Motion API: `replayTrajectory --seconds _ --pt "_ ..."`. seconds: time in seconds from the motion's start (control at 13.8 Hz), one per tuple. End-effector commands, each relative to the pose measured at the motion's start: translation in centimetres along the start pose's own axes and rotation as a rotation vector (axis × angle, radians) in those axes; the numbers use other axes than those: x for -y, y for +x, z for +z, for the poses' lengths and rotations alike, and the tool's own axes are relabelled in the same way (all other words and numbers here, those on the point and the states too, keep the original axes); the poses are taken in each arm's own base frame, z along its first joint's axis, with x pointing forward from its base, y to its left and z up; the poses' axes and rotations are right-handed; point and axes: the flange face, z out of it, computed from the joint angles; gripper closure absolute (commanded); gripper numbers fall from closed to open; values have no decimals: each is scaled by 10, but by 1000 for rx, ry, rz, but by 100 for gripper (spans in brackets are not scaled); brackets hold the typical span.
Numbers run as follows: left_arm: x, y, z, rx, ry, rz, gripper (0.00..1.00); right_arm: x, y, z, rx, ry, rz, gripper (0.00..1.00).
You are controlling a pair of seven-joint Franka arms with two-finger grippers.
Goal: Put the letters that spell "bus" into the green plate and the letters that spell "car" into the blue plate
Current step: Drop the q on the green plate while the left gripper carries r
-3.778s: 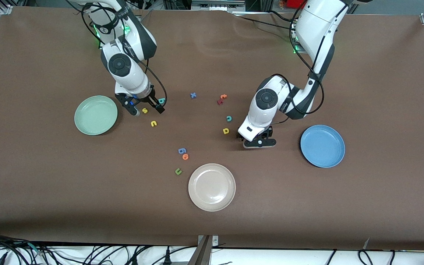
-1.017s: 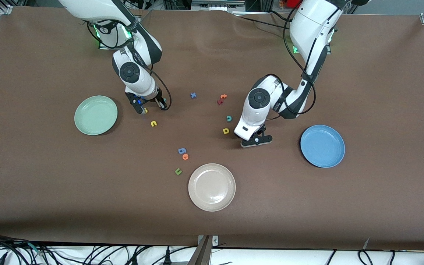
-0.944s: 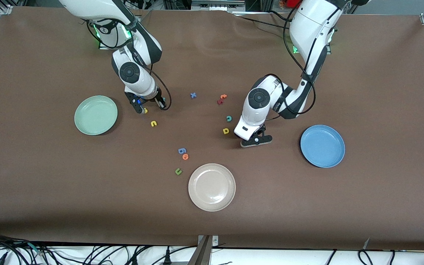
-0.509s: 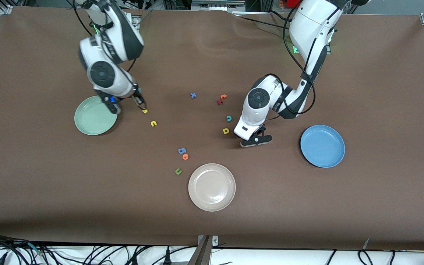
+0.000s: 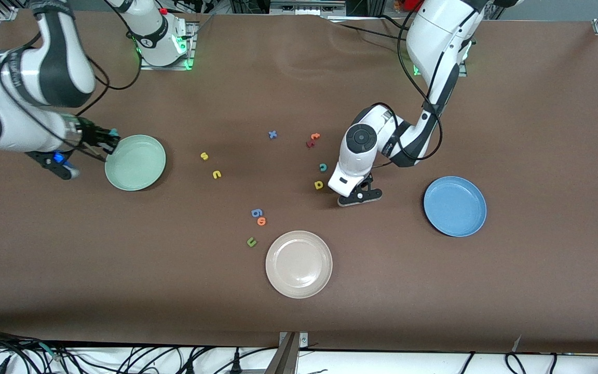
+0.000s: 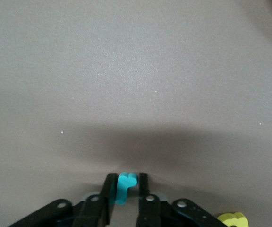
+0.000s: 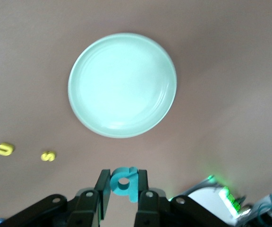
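Clock bearings are as the front camera sees the counter (image 5: 538,130), with twelve pointing at my bases.

The green plate (image 5: 135,162) (image 7: 122,85) lies toward my right arm's end and holds nothing. The blue plate (image 5: 454,206) lies toward my left arm's end, also bare. The cream plate (image 5: 299,264) sits nearest the camera.

My right gripper (image 5: 104,141) (image 7: 123,189) hangs just off the green plate's rim at its ten o'clock, with the fingers clamped on the teal "b" (image 7: 124,182).

My left gripper (image 5: 359,196) (image 6: 125,198) is down at the counter, at nine o'clock from the blue plate. Its fingers are closing on both sides of the teal "r" (image 6: 125,187).

The yellow "a" (image 5: 318,184) (image 6: 233,220) lies at ten o'clock from that gripper. The teal "c" (image 5: 323,167) lies at the "a"'s twelve.

The yellow "s" (image 5: 204,156) (image 7: 47,156) lies at three o'clock from the green plate. The yellow "u" (image 5: 217,174) (image 7: 4,149) lies at the "s"'s five.
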Motion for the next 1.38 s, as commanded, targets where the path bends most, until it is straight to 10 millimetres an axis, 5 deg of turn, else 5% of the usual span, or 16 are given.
replayTrajectory --seconds 0.0,0.29,0.51,0.8,1.02,1.16,1.24,1.31 --pt "1 -11 16 24 50 -2 79 -6 40 33 -4 -6 -112 100" --pt "-2 -14 18 25 53 -10 87 -13 85 112 -31 -18 -147 100" --pt "-2 -14 19 25 55 -30 92 -17 95 148 -75 -10 -180 100" --pt "-2 -13 17 25 55 -32 98 -18 95 157 -71 -10 -189 100" --pt "-6 15 -19 57 112 -47 98 -19 90 166 -35 3 -189 95" --pt "3 38 -38 83 136 -41 98 -19 89 161 -36 5 -206 22" --pt "12 46 -44 112 136 -21 98 -19 86 157 -30 7 -207 1" --pt "22 57 -51 151 130 9 98 -19 82 150 -9 5 -204 0"
